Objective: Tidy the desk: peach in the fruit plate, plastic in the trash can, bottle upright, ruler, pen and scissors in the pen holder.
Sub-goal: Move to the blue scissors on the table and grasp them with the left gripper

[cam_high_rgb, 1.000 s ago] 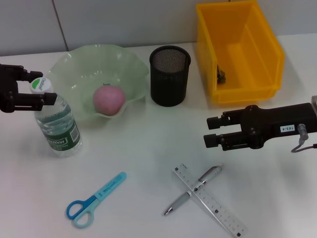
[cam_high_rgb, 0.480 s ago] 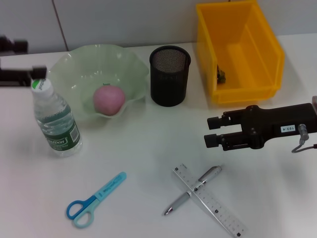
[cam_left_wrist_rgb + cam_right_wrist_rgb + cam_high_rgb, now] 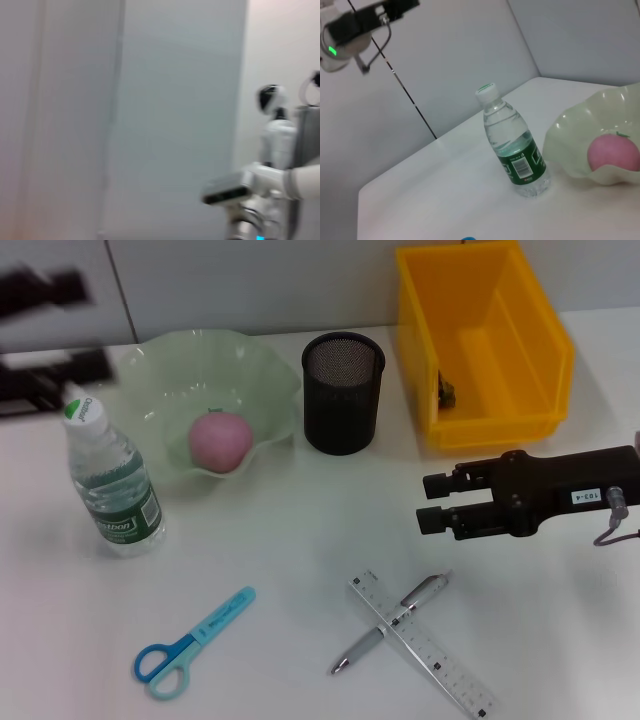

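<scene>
Moved since the earlier frames: left claw [image 3: 45, 340], off the bottle's cap and up toward the far left corner, now a blurred dark shape; fingers wide open. Right claw [image 3: 432, 505] shifted only slightly.

Head view. Bottle [image 3: 110, 480] upright on the counter [image 3: 290, 540], just beside the fruit plate [image 3: 160, 365]. Peach [image 3: 219, 439] in the plate. Pen holder [image 3: 343, 392] between the plate and the yellow trash can [image 3: 520, 350], with something small and dark inside the can. Right claw hovers with fingers slightly apart, holding nothing, on the can's near side. Pen [image 3: 390, 623] and ruler [image 3: 422, 643] lie crossed on the near side of that claw, the ruler over the pen; each long axis runs diagonally. Scissors [image 3: 190, 643] lie well apart, on the bottle's near side. Right arm judged nearer for pen and ruler.

Left wrist view. Only wall and part of the robot's body.

Right wrist view. Bottle [image 3: 512, 145] standing, plate [image 3: 570, 135] and peach [image 3: 612, 152] beside it; left arm raised beyond.
</scene>
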### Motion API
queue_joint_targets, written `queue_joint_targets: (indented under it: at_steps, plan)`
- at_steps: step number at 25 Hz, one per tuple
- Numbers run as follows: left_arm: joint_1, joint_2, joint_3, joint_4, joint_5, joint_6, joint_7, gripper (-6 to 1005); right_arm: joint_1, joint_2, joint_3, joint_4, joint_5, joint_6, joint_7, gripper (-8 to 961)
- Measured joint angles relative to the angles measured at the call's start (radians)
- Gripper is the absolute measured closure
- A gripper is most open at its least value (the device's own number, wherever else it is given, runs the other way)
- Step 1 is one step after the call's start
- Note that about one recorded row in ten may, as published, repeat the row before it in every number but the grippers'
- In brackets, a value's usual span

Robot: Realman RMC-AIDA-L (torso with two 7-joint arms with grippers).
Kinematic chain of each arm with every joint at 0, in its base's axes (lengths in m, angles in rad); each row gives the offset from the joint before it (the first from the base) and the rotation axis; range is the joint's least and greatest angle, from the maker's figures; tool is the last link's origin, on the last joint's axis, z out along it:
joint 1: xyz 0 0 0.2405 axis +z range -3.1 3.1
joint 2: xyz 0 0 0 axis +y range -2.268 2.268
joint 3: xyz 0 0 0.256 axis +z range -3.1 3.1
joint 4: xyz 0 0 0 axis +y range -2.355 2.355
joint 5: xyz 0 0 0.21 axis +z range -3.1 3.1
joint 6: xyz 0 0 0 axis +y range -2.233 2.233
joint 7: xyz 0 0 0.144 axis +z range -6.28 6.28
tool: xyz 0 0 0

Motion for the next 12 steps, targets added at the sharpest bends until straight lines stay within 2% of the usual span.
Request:
queue_joint_targets:
  at_steps: [1,2,4,5,7,10,12]
  plan:
    - [0.004,-0.017,0.022,-0.003,0.002,0.000,0.017,131,0.000,0.000,0.000,0.000,0.000,0.000,0.000,296]
    - [0.004,-0.017,0.022,-0.003,0.002,0.000,0.017,131,0.000,-0.001,0.001,0.000,0.000,0.000,0.000,296]
    - [0.011,-0.059,0.102,-0.047,0.015,-0.015,0.092,132,0.002,-0.001,0.002,0.000,0.001,0.000,0.000,296]
    - [0.010,-0.065,0.127,-0.075,0.016,-0.023,0.121,132,0.003,-0.001,0.002,0.000,0.001,0.000,0.000,296]
    - [0.000,-0.067,0.189,-0.181,0.019,-0.056,0.188,132,0.006,-0.003,0.002,0.000,0.001,0.000,0.006,296]
    - [-0.010,-0.064,0.229,-0.290,0.036,-0.116,0.266,131,0.008,-0.006,-0.003,-0.001,-0.002,0.003,0.014,296]
    - [-0.004,-0.066,0.274,-0.366,0.063,-0.198,0.358,131,0.012,-0.008,-0.008,-0.001,-0.010,0.010,0.019,296]
